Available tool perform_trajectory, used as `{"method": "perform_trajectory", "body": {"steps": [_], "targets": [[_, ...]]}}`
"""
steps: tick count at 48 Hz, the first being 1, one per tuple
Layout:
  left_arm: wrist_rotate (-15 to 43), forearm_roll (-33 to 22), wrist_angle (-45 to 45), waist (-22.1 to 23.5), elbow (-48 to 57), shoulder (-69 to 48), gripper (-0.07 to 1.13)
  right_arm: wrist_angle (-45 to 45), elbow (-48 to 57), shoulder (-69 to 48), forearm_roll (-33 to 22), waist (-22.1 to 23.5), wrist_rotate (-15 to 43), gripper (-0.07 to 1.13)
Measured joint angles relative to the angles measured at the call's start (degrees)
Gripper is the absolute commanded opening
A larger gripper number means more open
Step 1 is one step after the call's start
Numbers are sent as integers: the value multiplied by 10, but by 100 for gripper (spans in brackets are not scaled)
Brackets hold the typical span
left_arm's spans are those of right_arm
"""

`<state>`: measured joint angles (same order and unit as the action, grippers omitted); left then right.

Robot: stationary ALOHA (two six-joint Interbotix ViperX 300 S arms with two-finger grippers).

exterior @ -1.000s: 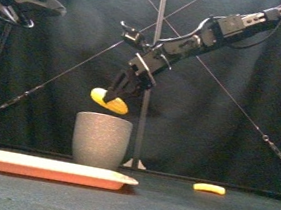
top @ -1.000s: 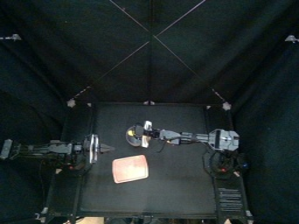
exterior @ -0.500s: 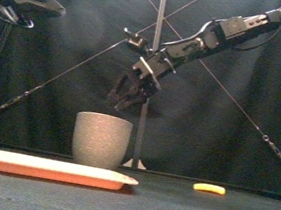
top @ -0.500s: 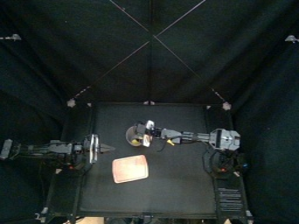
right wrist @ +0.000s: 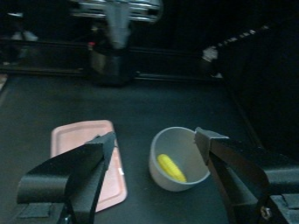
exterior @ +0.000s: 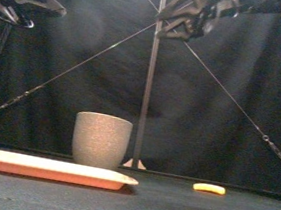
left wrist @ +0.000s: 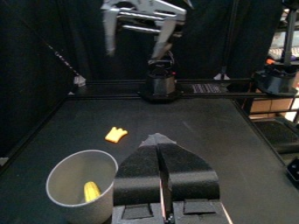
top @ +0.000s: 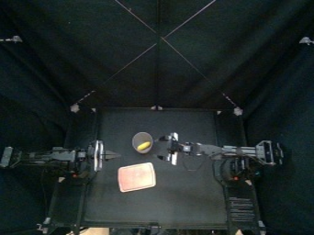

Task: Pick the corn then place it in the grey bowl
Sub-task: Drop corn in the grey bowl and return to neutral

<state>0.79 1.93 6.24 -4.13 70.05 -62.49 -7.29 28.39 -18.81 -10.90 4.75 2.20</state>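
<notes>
The yellow corn (right wrist: 172,166) lies inside the tall grey speckled cup (top: 142,140), apart from both grippers; the left wrist view also shows the corn (left wrist: 91,190) in the cup (left wrist: 79,182). My right gripper (right wrist: 155,138) is open and empty, high above the cup (exterior: 101,139) and a little to its right (exterior: 187,8). My left gripper (left wrist: 163,166) rests shut and empty at the table's left side (top: 101,154), well above the height of the cup.
A flat pink tray (top: 136,176) lies in front of the cup, near the table's middle. A small yellow toy (exterior: 208,188) sits on the table to the right of the cup (left wrist: 115,135).
The right gripper let the corn drop into the grey cup, opened, then rose and drew back to the right. The left arm has not moved.
</notes>
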Motion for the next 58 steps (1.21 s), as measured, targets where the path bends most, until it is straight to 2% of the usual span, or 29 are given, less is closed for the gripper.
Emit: {"method": "perform_trajectory", "body": {"steps": [10, 26, 38, 58], "targets": [[-1, 1, 0, -4, -2, -1, -4, 24, 101, -123, 9, -37, 4, 104], [-1, 2, 4, -7, -12, -3, -4, 104, 256, -347, 33, -55, 1, 104], [0, 1, 5, -8, -15, -4, -4, 105, 304, -370, 73, -57, 2, 104], [0, 12, 5, -11, -18, -5, -4, 132, 347, -376, 76, -50, 3, 104]]}}
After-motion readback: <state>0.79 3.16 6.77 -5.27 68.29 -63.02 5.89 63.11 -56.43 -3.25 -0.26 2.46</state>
